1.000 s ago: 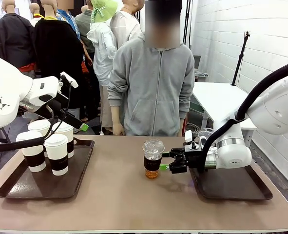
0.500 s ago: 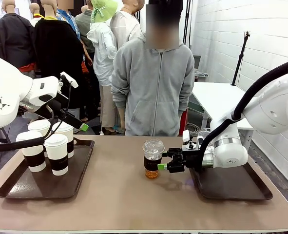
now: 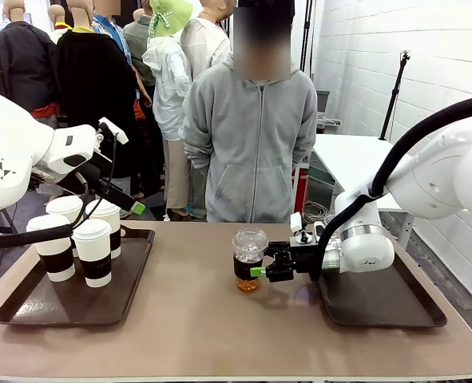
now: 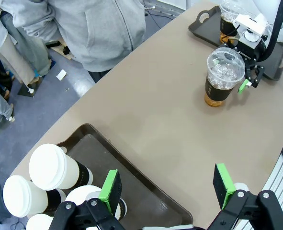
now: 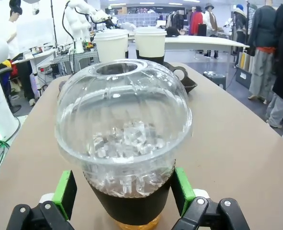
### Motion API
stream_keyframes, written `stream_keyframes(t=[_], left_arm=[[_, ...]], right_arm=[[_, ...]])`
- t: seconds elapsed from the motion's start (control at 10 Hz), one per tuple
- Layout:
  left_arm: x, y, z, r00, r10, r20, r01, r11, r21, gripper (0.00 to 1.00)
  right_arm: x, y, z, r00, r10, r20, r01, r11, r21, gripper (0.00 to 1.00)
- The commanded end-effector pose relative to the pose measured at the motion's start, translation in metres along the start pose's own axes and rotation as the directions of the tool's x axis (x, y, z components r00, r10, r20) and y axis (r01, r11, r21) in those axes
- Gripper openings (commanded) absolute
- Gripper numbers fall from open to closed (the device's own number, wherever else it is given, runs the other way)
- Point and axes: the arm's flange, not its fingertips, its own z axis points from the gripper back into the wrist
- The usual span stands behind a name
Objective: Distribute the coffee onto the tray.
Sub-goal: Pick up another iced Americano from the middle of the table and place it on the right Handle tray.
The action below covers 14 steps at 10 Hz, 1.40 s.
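A clear dome-lidded cup [image 3: 248, 259] of brown liquid and ice stands mid-table. My right gripper [image 3: 256, 272] is open, and its green pads [image 5: 64, 190] flank the cup's dark sleeve [image 5: 124, 206], very close on both sides. The second clear cup [image 4: 229, 14] stands on the right tray [image 3: 379, 307]. Four white-lidded paper cups [image 3: 92, 247] with brown sleeves cluster in the back half of the left tray [image 3: 28, 307]. My left gripper [image 3: 128, 201] hangs open above those cups, nothing between its fingers [image 4: 111, 189].
A person in a grey hoodie [image 3: 251, 136] stands at the far edge of the table with arms down. The brown tabletop [image 3: 188, 319] lies bare between the two trays except for the clear cup. The front part of the left tray is bare.
My right gripper has slid left along the table until its fingers came around the clear cup. The left arm has not moved.
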Motion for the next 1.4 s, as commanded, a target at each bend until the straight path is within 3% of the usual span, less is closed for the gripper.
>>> stream_keyframes(t=[0.0, 0.6, 0.8, 1.3], left_arm=[[-0.001, 0.002, 0.0, 1.0, 0.003, 0.003, -0.003, 1.0, -0.006, 1.0], [-0.001, 0.002, 0.0, 1.0, 0.003, 0.003, -0.003, 1.0, -0.006, 1.0], [-0.001, 0.002, 0.0, 1.0, 0.003, 0.003, -0.003, 1.0, -0.006, 1.0], [-0.001, 0.002, 0.0, 1.0, 0.003, 0.003, -0.003, 1.0, -0.006, 1.0]], right_arm=[[0.0, -0.007, -0.013, 1.0, -0.006, 0.003, 0.006, 1.0, 0.012, 1.0], [0.0, -0.018, -0.029, 0.999, -0.029, 0.037, 0.029, 1.0, -0.005, 1.0], [0.0, -0.019, -0.03, 0.998, -0.049, 0.042, 0.049, 0.999, -0.003, 0.69], [0.008, -0.011, -0.025, 0.995, -0.065, 0.074, 0.062, 0.997, 0.043, 0.69]])
